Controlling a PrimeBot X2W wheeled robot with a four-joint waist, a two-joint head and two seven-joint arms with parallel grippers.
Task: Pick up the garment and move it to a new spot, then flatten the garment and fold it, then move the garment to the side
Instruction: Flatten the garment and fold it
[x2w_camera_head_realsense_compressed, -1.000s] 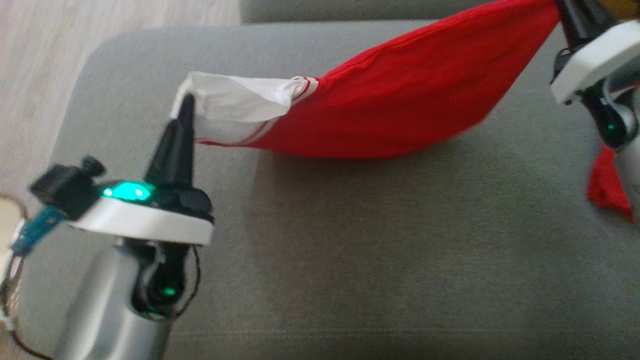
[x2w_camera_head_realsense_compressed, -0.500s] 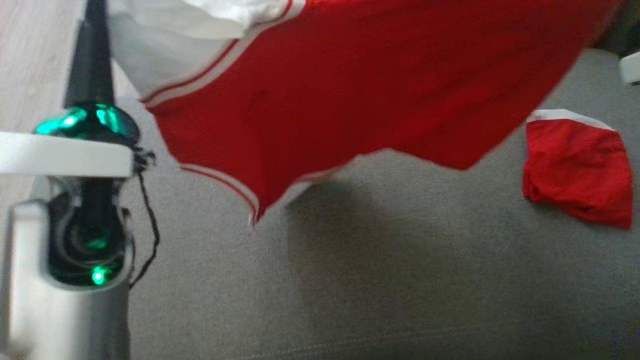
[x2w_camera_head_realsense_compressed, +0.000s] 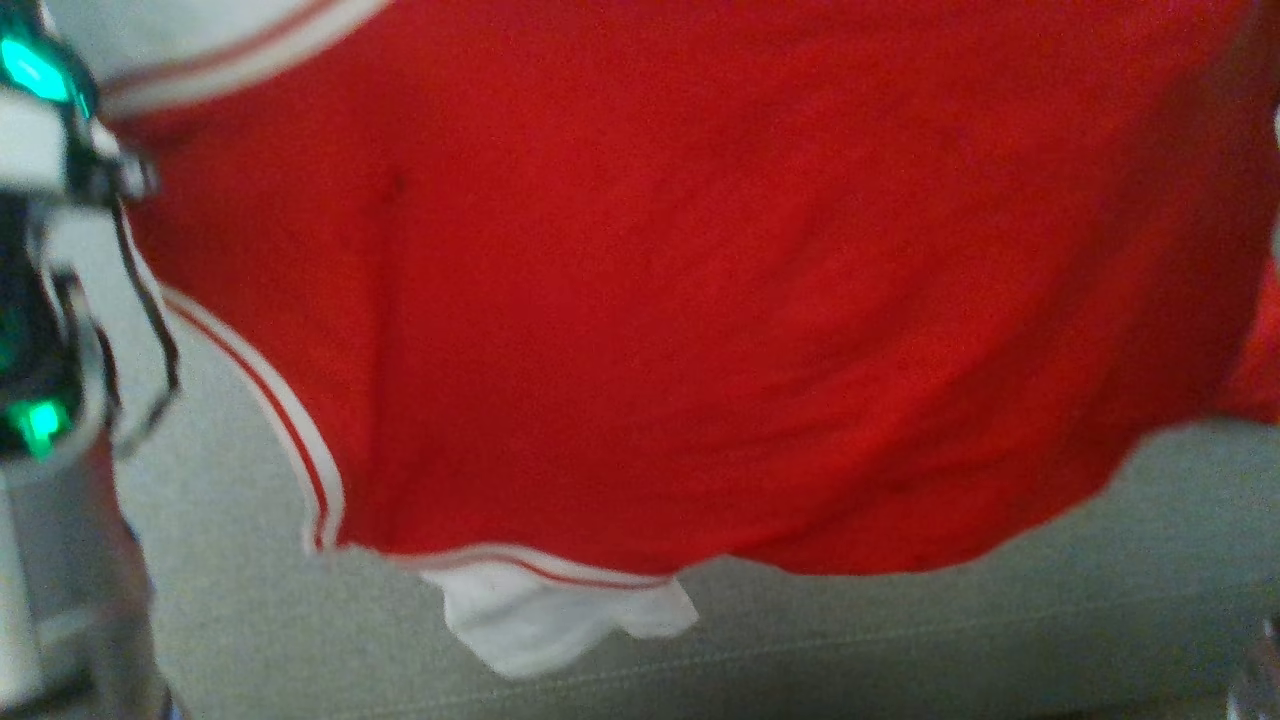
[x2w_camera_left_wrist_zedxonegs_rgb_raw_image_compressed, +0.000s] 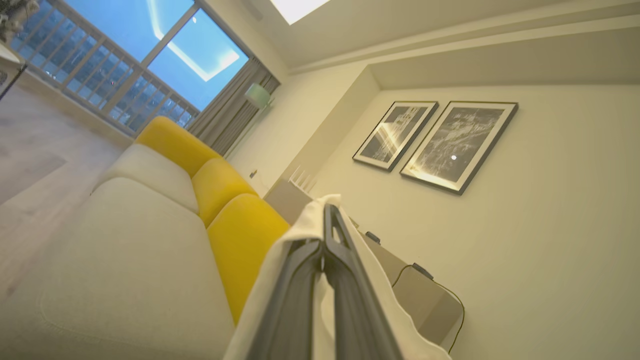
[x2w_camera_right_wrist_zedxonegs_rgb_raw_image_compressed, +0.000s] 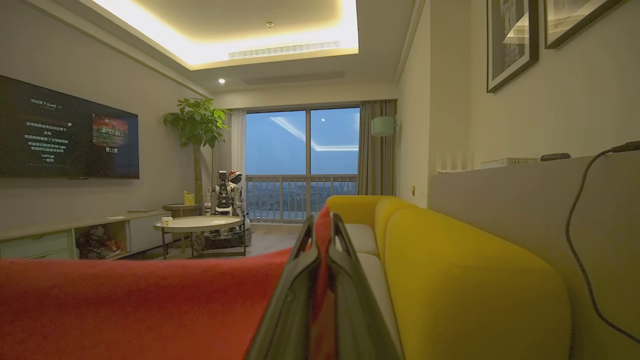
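Observation:
The garment (x2w_camera_head_realsense_compressed: 700, 300) is a red shirt with white, red-striped sleeves, hanging spread out close in front of the head camera above the grey sofa seat (x2w_camera_head_realsense_compressed: 900, 640). One white sleeve (x2w_camera_head_realsense_compressed: 560, 615) dangles below its lower edge. My left gripper (x2w_camera_left_wrist_zedxonegs_rgb_raw_image_compressed: 326, 220) is shut on a white part of the garment (x2w_camera_left_wrist_zedxonegs_rgb_raw_image_compressed: 280, 270) and points upward toward the wall. Its wrist (x2w_camera_head_realsense_compressed: 50, 300) shows at the left edge of the head view. My right gripper (x2w_camera_right_wrist_zedxonegs_rgb_raw_image_compressed: 322, 222) is shut on a red edge, and the red cloth (x2w_camera_right_wrist_zedxonegs_rgb_raw_image_compressed: 125, 305) stretches away to the left of it.
Yellow back cushions (x2w_camera_right_wrist_zedxonegs_rgb_raw_image_compressed: 475, 290) line the sofa behind the grey seat (x2w_camera_left_wrist_zedxonegs_rgb_raw_image_compressed: 125, 250). Beyond the sofa the right wrist view has a round table (x2w_camera_right_wrist_zedxonegs_rgb_raw_image_compressed: 200, 223), another robot (x2w_camera_right_wrist_zedxonegs_rgb_raw_image_compressed: 227, 195), a wall TV (x2w_camera_right_wrist_zedxonegs_rgb_raw_image_compressed: 65, 132) and a balcony window. A cable (x2w_camera_right_wrist_zedxonegs_rgb_raw_image_compressed: 575, 240) runs along the ledge.
Both grippers have lifted the garment off the seat. It now hangs much nearer the head camera, and the left wrist has shifted to the view's left edge.

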